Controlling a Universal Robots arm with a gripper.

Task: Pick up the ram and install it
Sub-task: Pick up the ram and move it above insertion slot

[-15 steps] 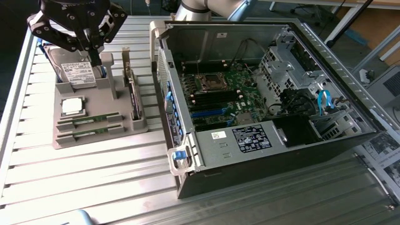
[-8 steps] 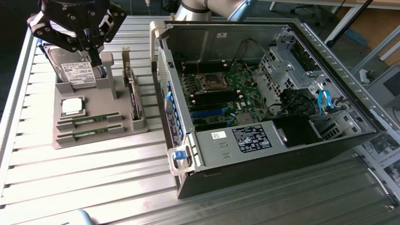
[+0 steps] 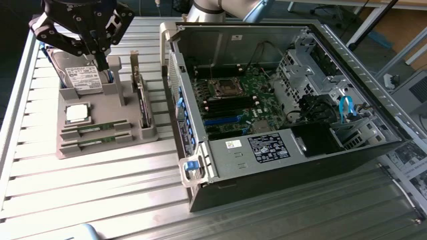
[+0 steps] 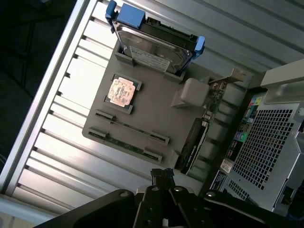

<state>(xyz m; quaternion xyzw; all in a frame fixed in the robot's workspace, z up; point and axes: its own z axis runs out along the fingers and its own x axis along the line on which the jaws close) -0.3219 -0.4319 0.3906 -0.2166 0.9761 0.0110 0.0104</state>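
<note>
Green ram (image 3: 100, 128) in tray (image 3: 115, 113); exterior view adds motherboard (image 3: 250, 87).

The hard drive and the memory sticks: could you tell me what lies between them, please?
The square processor chip sits between the hard drive and the memory sticks on the grey holder, seen in the exterior view.

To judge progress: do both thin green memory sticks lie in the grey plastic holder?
Yes, one thin green memory stick and its twin lie in neighbouring slots of the grey plastic holder.
</note>
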